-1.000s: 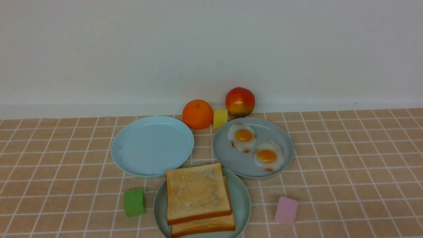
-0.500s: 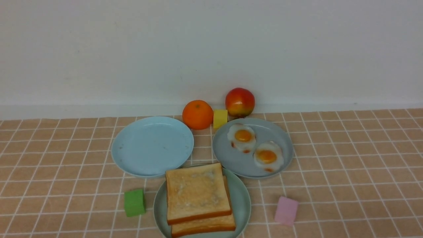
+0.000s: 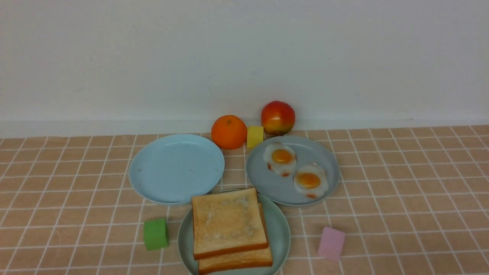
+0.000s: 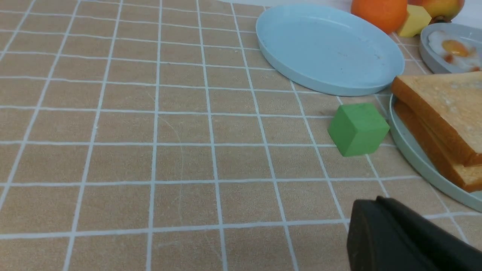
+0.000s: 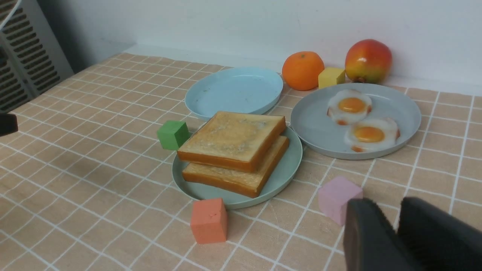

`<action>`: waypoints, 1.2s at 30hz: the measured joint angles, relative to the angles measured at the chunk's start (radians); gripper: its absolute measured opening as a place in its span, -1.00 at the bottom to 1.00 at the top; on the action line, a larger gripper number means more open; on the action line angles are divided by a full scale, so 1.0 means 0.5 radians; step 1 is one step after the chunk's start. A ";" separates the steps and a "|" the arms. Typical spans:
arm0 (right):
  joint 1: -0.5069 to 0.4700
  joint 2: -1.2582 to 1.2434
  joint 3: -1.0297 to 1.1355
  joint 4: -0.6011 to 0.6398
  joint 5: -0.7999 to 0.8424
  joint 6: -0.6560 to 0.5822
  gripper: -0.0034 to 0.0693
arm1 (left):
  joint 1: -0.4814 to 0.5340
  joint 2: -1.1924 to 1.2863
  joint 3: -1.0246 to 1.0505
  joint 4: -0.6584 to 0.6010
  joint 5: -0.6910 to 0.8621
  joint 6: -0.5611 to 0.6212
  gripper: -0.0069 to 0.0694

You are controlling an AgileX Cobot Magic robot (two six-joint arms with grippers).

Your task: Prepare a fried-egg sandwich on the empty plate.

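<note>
Standing by the table, I see things from the wrist cameras that the front view misses: the right wrist view catches an orange-red block (image 5: 209, 220) on the near side of the green plate (image 5: 290, 165), and a grey vented panel (image 5: 22, 56) off to the far left of the cloth. Neither arm shows in the front view. The left gripper (image 4: 380, 210) appears only as one dark mass in its own camera, with no gap to be seen, so it is clamped on nothing. The right gripper (image 5: 395, 216) shows two dark fingers with a narrow slit between them, holding nothing; whether that counts as released I cannot tell. The sandwich (image 3: 229, 229) sits on the green plate at the near middle of the table, between a green block (image 3: 155, 233) on its left and a pink block (image 3: 331, 243) on its right. It is two square slices, so no long axis; the top slice is turned slightly against the lower one, which sticks out at the near and right edges. The toast is golden with darker crusts, and no egg shows between the slices. Both fried eggs (image 3: 294, 169) lie on the grey plate (image 3: 259, 179), far right of the toast. The blue plate (image 3: 175, 168) is far left, with an orange (image 3: 228, 131), yellow block (image 3: 255, 136) and apple (image 3: 277, 117) behind.
</note>
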 joint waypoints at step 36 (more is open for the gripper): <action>-0.242 0.000 0.013 0.000 0.006 0.000 -0.33 | 0.199 0.000 0.000 0.074 -0.013 0.000 -0.76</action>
